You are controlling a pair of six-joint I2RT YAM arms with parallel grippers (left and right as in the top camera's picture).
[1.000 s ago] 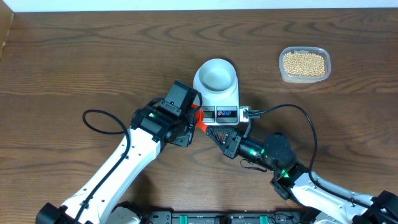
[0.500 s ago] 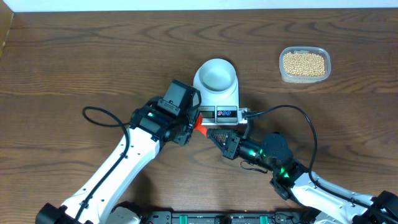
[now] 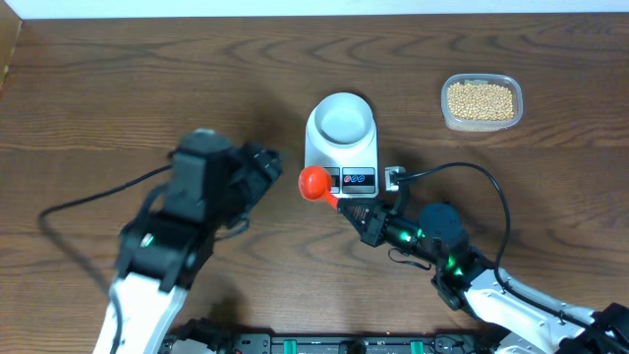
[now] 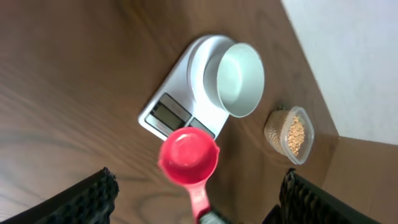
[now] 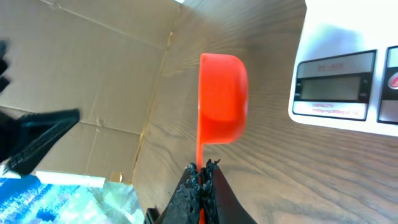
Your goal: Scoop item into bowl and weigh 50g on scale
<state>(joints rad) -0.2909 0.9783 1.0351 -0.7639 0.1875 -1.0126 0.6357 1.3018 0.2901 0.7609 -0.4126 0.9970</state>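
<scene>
Beans [image 3: 481, 100] fill the clear tub [image 3: 519, 98], well apart from the empty bowl [image 3: 342, 120] on the scale [image 3: 366, 157]. The right gripper [image 5: 202, 171] clamps the red scoop [image 3: 315, 182] by its handle beside the scale; the left gripper [image 3: 260, 167] stands wide, holding nothing.

We count one scale [image 3: 366, 157] with one display [image 5: 336, 84], one bowl [image 3: 342, 120] and one clear tub [image 3: 518, 106], all on one table [image 3: 147, 79], and one red scoop held above it. The beans [image 3: 481, 100] in the tub are too many and too small for us to count. We also count two grippers, the left gripper [image 3: 263, 167] and the right gripper [image 3: 352, 210].
</scene>
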